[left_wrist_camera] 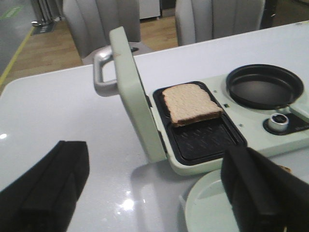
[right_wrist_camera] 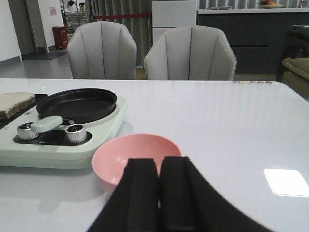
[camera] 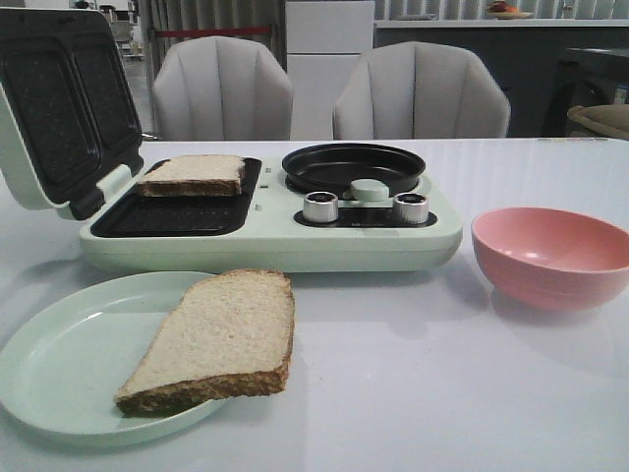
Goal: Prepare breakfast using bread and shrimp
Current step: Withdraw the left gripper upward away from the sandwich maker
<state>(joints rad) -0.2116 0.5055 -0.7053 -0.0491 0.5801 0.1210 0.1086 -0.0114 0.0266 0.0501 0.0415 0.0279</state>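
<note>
One slice of bread (camera: 193,174) lies on the far half of the open sandwich maker's black grill plate (camera: 167,214); the left wrist view shows this bread (left_wrist_camera: 190,103) too. A second bread slice (camera: 218,339) rests on the pale green plate (camera: 59,364) in front. No shrimp shows in any view. My left gripper (left_wrist_camera: 154,193) is open above the table, high up on the near side of the grill and the plate (left_wrist_camera: 207,208). My right gripper (right_wrist_camera: 159,166) is shut on nothing, just before the pink bowl (right_wrist_camera: 137,154), hiding part of its inside. Neither gripper appears in the front view.
The mint sandwich maker's lid (camera: 59,108) stands open at the left. A round black pan (camera: 352,165) and two silver knobs (camera: 320,206) sit on its right half. The pink bowl (camera: 552,254) stands to the right. Two grey chairs (camera: 221,88) line the table's far edge.
</note>
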